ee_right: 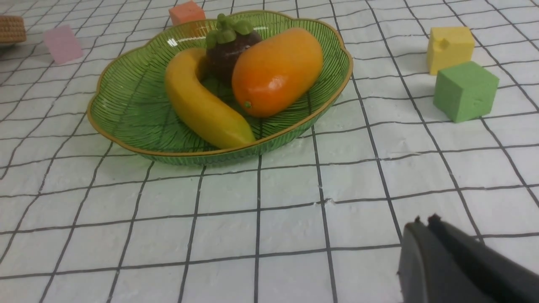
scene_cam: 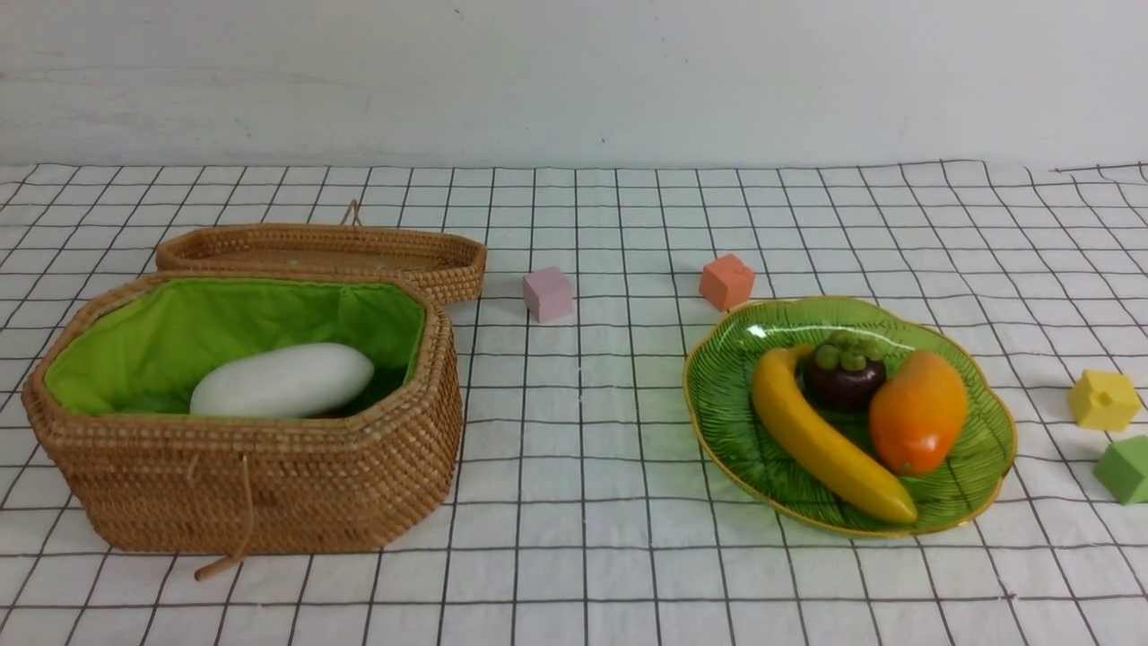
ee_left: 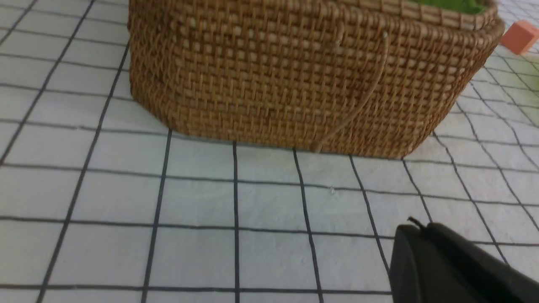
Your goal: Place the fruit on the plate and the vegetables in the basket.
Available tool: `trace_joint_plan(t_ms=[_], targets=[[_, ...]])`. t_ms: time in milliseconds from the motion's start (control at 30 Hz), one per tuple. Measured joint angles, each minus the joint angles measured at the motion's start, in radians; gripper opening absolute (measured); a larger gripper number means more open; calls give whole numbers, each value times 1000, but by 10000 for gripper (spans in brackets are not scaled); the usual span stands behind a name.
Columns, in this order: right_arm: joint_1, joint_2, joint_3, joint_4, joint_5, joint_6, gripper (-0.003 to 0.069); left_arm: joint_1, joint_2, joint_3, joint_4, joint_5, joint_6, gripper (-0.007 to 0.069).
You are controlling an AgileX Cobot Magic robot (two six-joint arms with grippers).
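Note:
The green leaf-shaped plate (scene_cam: 978, 467) (ee_right: 126, 109) at the right holds the banana (scene_cam: 821, 440) (ee_right: 198, 105), the mangosteen (scene_cam: 843, 372) (ee_right: 225, 46) and the orange mango (scene_cam: 919, 411) (ee_right: 276, 71). The wicker basket (scene_cam: 269, 484) (ee_left: 273, 80) at the left, lined in green, has a white radish (scene_cam: 282, 381) on top; whatever lies under it is hidden. Neither arm shows in the front view. My left gripper (ee_left: 421, 227) is shut and empty, near the cloth in front of the basket. My right gripper (ee_right: 423, 223) is shut and empty, near the cloth in front of the plate.
The flat woven lid (scene_cam: 323, 256) lies behind the basket. Foam cubes sit on the checked cloth: pink (scene_cam: 548, 294), orange (scene_cam: 726, 282), yellow (scene_cam: 1103, 399) (ee_right: 449, 48) and green (scene_cam: 1126, 468) (ee_right: 465, 90), the last two right of the plate.

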Motion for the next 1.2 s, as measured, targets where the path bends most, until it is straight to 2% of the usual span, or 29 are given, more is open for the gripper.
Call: trace_joint_plan(t_ms=[1200], targets=[[0, 0, 0, 0, 0, 1, 36, 0, 0, 0, -23, 1, -20, -8]])
